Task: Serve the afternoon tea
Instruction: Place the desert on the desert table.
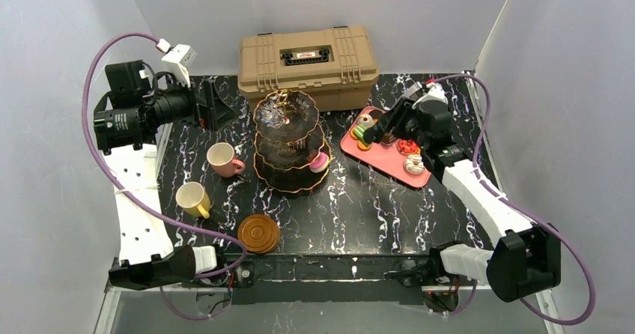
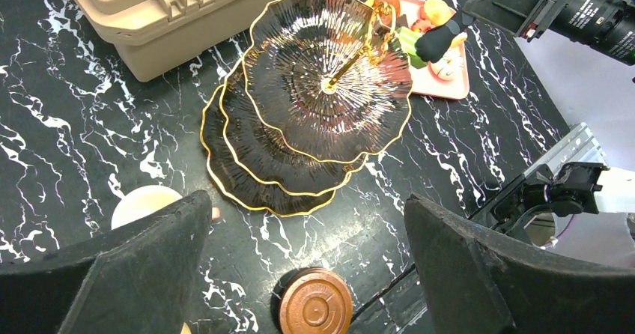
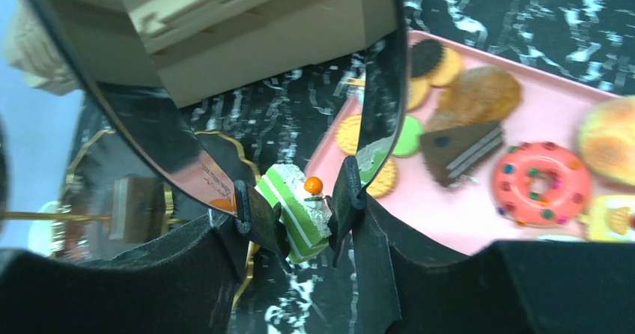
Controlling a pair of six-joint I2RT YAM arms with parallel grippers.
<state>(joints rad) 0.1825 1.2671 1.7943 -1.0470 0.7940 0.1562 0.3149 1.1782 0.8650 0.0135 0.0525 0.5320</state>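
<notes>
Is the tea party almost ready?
Just starting. One pink pastry sits on the black three-tier stand. The right gripper holds a green cake slice. More sweets wait on the pink tray; the pink cup and yellow cup aren't on the brown saucers yet.

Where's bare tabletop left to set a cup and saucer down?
Widest bare patch: front right, between stand, pink tray and near edge. Crowded on the left: pink cup, yellow cup, saucers. The toolbox sits close behind the stand.

Likely a lab cell — plain white walls (image 1: 314, 4), marbled tabletop (image 1: 359, 207)
</notes>
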